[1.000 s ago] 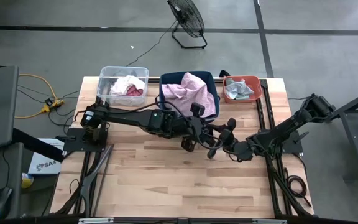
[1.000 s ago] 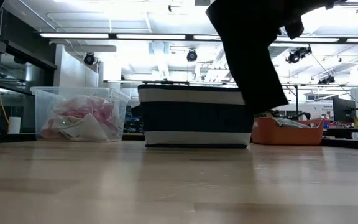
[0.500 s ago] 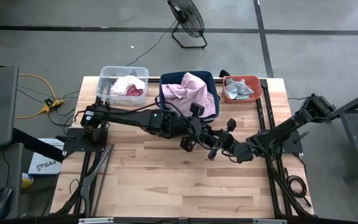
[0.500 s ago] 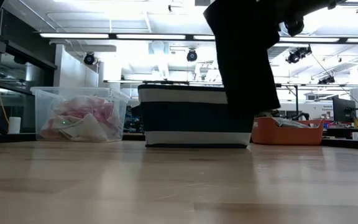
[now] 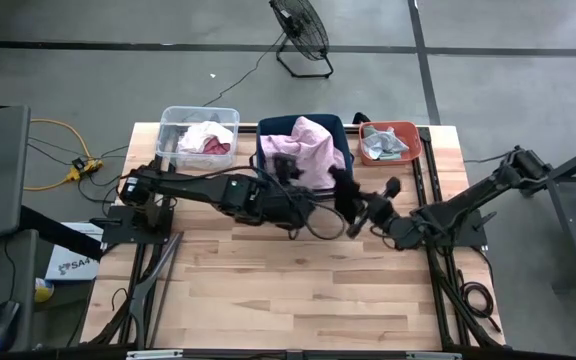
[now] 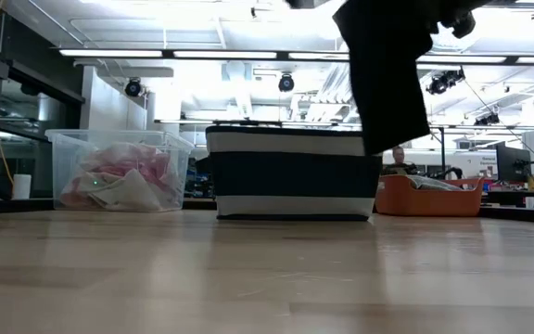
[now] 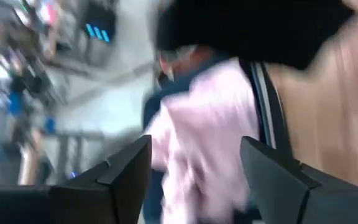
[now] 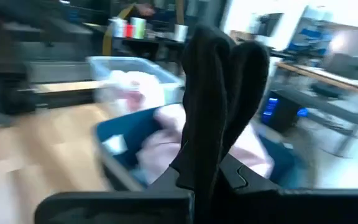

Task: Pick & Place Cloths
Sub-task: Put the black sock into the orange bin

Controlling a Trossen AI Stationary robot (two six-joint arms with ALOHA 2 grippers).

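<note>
While dangling, limp black cloth (image 8: 213, 99)

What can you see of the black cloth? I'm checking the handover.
The black cloth, soft matte fabric, is folded over and pinched in the right tool, which is shut on it. It hangs clear above the wooden table, in front of the navy bin, touching nothing else. The left tool stands open, apart from it.
</note>
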